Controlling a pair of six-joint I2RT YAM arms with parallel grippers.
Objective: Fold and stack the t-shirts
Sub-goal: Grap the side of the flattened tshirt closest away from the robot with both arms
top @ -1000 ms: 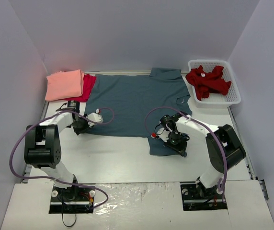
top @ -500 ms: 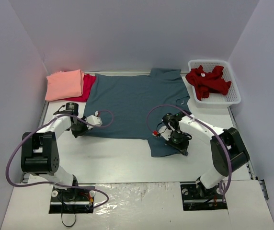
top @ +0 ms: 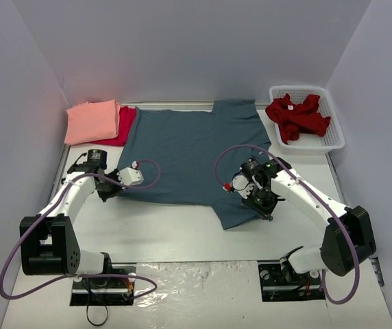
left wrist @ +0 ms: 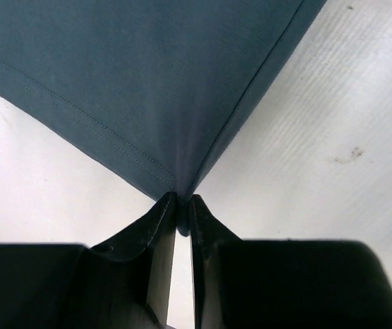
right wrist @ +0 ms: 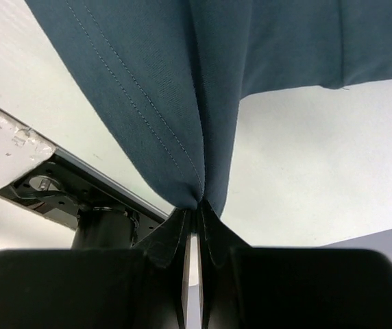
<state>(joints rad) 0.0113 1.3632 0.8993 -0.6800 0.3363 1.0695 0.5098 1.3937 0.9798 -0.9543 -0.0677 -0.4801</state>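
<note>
The slate-blue t-shirt [top: 189, 147] lies spread flat across the middle of the table. My left gripper [top: 112, 192] holds its near left corner; in the left wrist view the fingers [left wrist: 181, 200] pinch the cloth [left wrist: 148, 82] at the corner tip. My right gripper [top: 259, 204] is shut on the end of the near sleeve, and the fabric [right wrist: 182, 82] bunches into its tips [right wrist: 199, 203]. A folded salmon-pink shirt [top: 92, 121] lies at the back left, overlapping a crimson one [top: 125, 123]. A dark red shirt [top: 297, 115] lies crumpled in the basket.
The white lattice basket [top: 336, 140] stands at the back right corner. Purple cables loop from both arms over the table and the shirt's near edge. Grey walls close in the left, back and right sides.
Both grippers have lifted the shirt's near left corner and near sleeve a little.
</note>
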